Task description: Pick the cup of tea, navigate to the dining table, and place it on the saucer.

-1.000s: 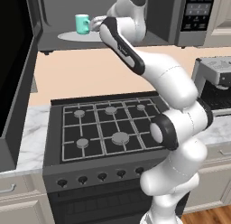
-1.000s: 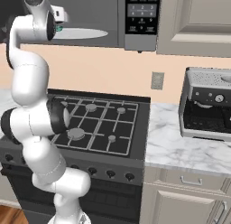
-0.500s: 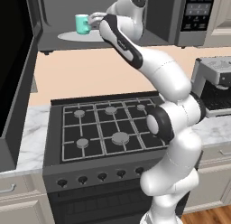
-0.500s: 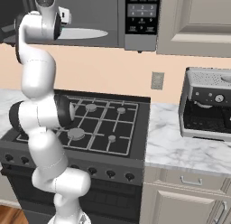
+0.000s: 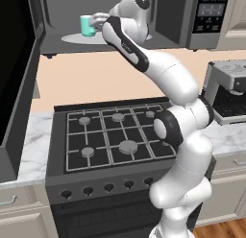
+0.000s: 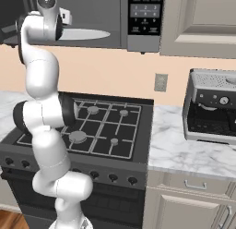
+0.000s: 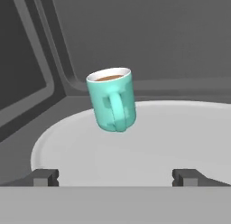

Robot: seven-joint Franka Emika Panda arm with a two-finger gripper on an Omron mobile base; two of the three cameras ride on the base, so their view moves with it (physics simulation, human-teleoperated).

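The cup of tea [image 7: 112,100] stood near the turntable plate's [image 7: 135,151] back edge, handle facing the gripper [image 7: 115,175], whose 2 fingers were spread wide for the approach, holding nothing.

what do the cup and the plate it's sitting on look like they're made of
Cup: probably glazed ceramic; smooth, opaque teal wall, white inner rim, thick moulded handle, brown liquid inside.
Plate: possibly glass or glazed ceramic; plain, smooth, pale grey-white, no pattern. The flat rendering leaves it open.

Both base views look down over the stove [image 5: 113,136] from the front; the hand view peers close into the microwave [image 7: 135,47].
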